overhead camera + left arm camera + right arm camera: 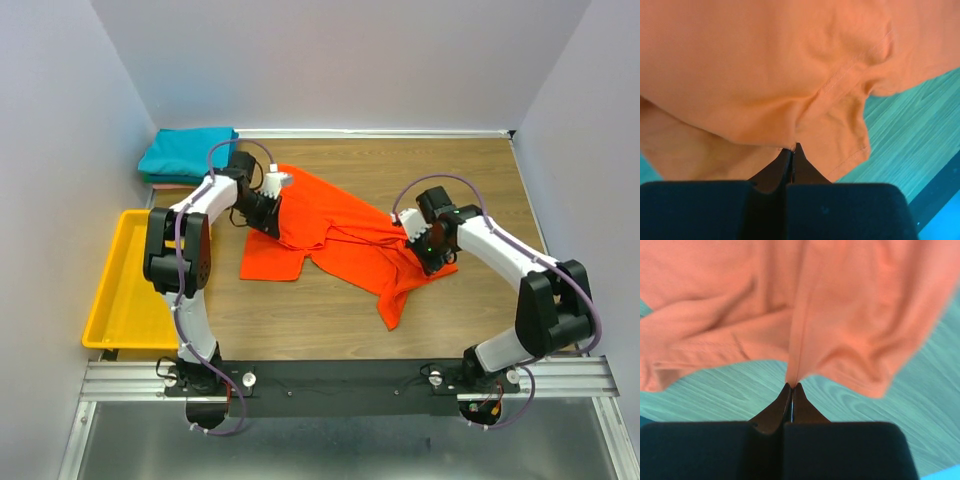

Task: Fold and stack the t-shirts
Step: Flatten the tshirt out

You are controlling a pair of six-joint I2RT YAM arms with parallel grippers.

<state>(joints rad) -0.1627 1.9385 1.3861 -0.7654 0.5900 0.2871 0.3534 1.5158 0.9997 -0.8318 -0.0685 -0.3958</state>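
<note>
Clenched tight on the orange-red t-shirt (345,240): left gripper (792,148) at its far-left part, right gripper (791,386) at its right side. On the wooden table (300,320), at the middle, lying crumpled and half spread. At the left edge, yellow tray (120,300). In the far-left corner, folded teal t-shirt (185,150).

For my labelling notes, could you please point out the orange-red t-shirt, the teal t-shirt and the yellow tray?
orange-red t-shirt (342,236): top view, middle of the cloth.
teal t-shirt (188,150): top view, its folded upper face.
yellow tray (118,292): top view, its bare floor.
</note>
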